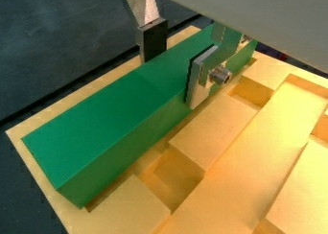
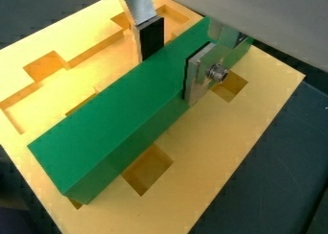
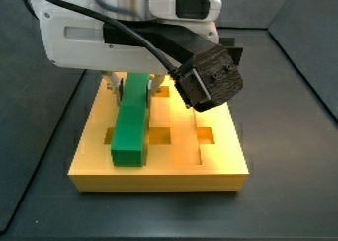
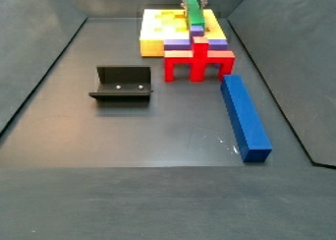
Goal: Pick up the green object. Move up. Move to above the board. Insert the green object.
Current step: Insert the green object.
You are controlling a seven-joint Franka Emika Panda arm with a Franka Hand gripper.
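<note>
The green object (image 1: 122, 123) is a long green bar held near its middle between my gripper (image 1: 177, 60) fingers. It also shows in the wrist view (image 2: 128, 123). The gripper (image 2: 175, 58) is shut on it, a dark pad (image 2: 150, 36) on one side and a silver plate (image 2: 201, 77) on the other. The bar lies lengthwise over the yellow board (image 1: 256, 152), low above or on its top, between square holes (image 2: 150, 169). In a side view the bar (image 3: 132, 121) runs along the board (image 3: 172, 171) under the wrist. In a side view the bar (image 4: 195, 13) and board (image 4: 160, 32) are at the far end.
A red block (image 4: 197, 62) and purple block (image 4: 219, 55) stand at the board's near edge. A long blue bar (image 4: 245, 116) lies on the floor to the right. The black fixture (image 4: 122, 85) stands to the left. Dark walls enclose the floor.
</note>
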